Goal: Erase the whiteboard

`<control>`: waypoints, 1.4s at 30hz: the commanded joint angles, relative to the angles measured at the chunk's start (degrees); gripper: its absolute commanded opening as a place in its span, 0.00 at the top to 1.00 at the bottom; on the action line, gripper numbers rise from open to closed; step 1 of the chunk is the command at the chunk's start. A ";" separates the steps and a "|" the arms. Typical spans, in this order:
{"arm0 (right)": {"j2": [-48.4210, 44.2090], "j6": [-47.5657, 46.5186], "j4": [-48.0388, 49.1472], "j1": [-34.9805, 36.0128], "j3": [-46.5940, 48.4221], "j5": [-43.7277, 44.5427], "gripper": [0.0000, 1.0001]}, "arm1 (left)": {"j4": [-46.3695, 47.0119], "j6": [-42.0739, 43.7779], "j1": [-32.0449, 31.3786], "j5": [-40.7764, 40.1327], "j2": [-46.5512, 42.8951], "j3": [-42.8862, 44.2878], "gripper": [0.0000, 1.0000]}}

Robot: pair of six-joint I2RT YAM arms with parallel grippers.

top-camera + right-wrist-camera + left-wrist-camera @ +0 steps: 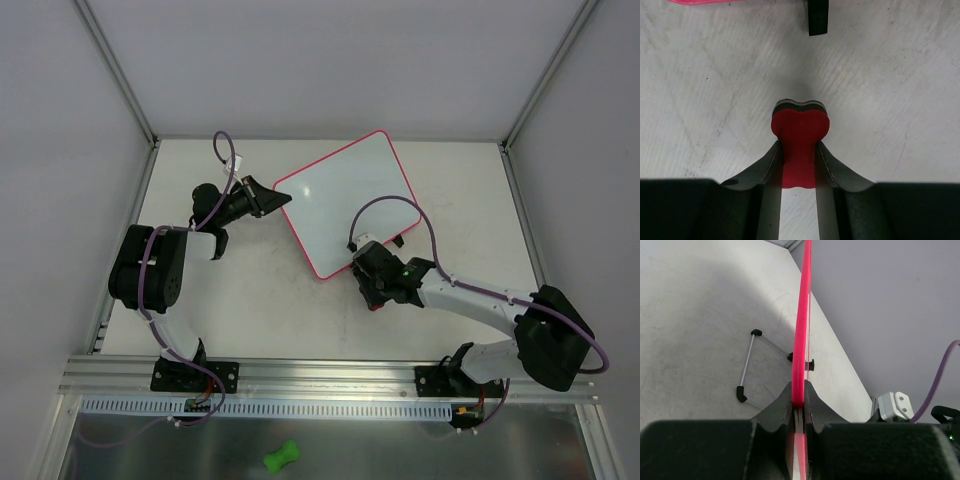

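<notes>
The whiteboard [345,205] lies tilted at the table's middle back, its face blank white inside a pink-red frame. My left gripper [268,200] is shut on its left edge. In the left wrist view the pink frame [802,315] runs straight up from between my left gripper's [799,391] jaws. My right gripper [375,293] sits just off the board's near corner, shut on the small red bone-shaped eraser [800,131], held low over the table. A strip of the board's frame [700,1] shows at the top of the right wrist view.
The board's wire stand with black feet [747,362] shows under it, and one black foot [817,17] lies ahead of the eraser. A green bone-shaped object [282,457] lies below the front rail. Grey walls and metal posts enclose the table.
</notes>
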 commanded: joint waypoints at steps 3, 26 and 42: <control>0.59 1.62 1.27 -0.02 -1.64 -0.81 0.82 | -2.56 5.15 -0.54 2.32 -1.21 -1.39 1.00; -1.16 2.06 3.56 -0.02 -3.32 -0.37 0.35 | -2.91 5.68 -0.54 0.82 -2.70 -2.45 0.57; -4.42 2.32 4.09 -0.11 -4.11 0.86 0.34 | 3.59 5.77 -0.54 1.26 -7.36 -7.01 0.37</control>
